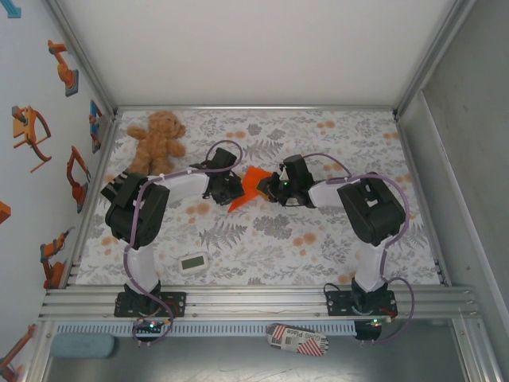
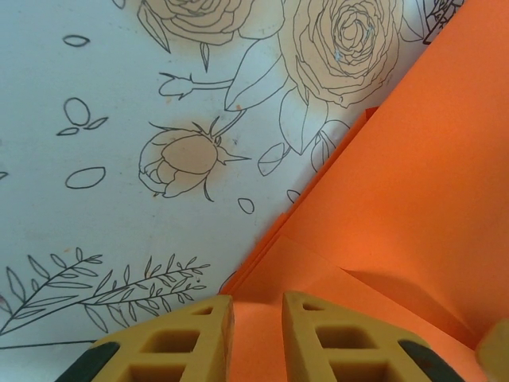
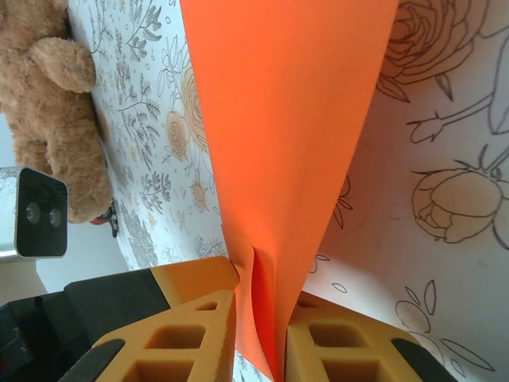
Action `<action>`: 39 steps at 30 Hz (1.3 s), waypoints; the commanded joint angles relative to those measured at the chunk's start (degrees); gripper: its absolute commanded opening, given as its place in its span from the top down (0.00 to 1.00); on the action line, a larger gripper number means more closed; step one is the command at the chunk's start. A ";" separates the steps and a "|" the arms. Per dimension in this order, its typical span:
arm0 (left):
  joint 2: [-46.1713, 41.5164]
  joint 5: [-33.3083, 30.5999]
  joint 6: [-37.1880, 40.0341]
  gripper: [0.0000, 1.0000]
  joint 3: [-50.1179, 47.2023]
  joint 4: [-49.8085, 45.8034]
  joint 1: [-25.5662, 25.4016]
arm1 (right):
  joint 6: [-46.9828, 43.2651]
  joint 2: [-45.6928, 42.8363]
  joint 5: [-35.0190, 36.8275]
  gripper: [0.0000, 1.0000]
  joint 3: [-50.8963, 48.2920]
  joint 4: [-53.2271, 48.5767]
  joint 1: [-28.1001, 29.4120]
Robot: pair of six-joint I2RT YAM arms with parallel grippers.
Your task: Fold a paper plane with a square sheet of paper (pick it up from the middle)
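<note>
**Task item, count one:** you have one square sheet of paper, bright orange and already creased into layers. It sits mid-table on the floral tablecloth, between the two grippers.

**Grippers, count two:**
- The right gripper meets the sheet from the right. Its yellow fingers are closing on an upright fold of the paper, which rises from between them.
- The left gripper meets the sheet from the left, and its jaws stand narrow with orange showing in the gap. You cannot tell whether they pinch the paper or only sit over it.

**Surroundings, one of each:**
- The brown teddy bear is at the far left, just beyond the left arm's bent forearm and well apart from the sheet. In the right wrist view it lies past the paper's left edge.
- The small white timer is near left on the cloth, close to the left arm's base and apart from the sheet.
- A striped printed packet lies off the cloth, on the metal shelf nearer than the mounting rail.
- A blue-grey pad is on the same shelf, at its left end.

**In the way:** from above, each gripper covers one end of the sheet, so you see only its middle.
</note>
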 commanded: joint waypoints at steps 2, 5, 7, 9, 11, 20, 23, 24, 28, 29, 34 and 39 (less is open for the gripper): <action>-0.27 -0.87 0.01 0.77 -0.71 -2.83 0.29 | 1.06 1.30 -0.10 0.84 -0.56 3.02 0.30; -1.19 -0.78 0.29 0.77 -0.45 -2.93 0.55 | 0.98 0.82 0.56 0.90 -0.66 2.59 0.30; -2.52 -0.75 1.04 0.77 -0.07 -2.93 0.86 | 0.70 0.27 1.18 0.94 -0.79 2.10 0.30; -4.17 -1.14 2.63 0.75 0.67 -3.40 0.90 | 0.34 -0.47 1.54 0.96 -1.09 2.38 0.30; -6.26 -1.75 4.62 0.72 1.14 -3.42 0.93 | -0.12 -1.38 1.91 0.98 -1.23 1.72 0.30; -13.79 -1.71 16.83 0.57 -5.78 7.17 -1.00 | -3.74 -7.97 5.27 1.00 -1.87 -7.85 -0.87; -14.72 -1.04 20.89 0.49 -8.21 11.81 -2.54 | -3.33 -9.20 5.18 1.00 -2.33 -10.15 -1.86; -14.87 -0.90 22.16 0.47 -8.67 13.04 -3.22 | -2.99 -9.53 5.18 1.00 -2.64 -10.64 -2.14; -14.39 -1.01 27.14 0.43 -10.38 17.34 -5.61 | -0.99 -10.73 5.27 1.00 -3.26 -11.72 -3.39; -13.92 -0.75 28.09 0.42 -10.81 18.37 -5.96 | -0.50 -10.91 5.27 1.00 -3.34 -11.91 -3.67; -11.34 -1.38 35.18 0.42 -11.37 22.72 -8.72 | 2.08 -11.95 4.75 1.00 -3.96 -12.83 -4.94; -8.76 -5.02 45.40 0.43 -10.43 24.25 -11.87 | 3.70 -12.66 3.73 1.00 -4.27 -13.90 -6.19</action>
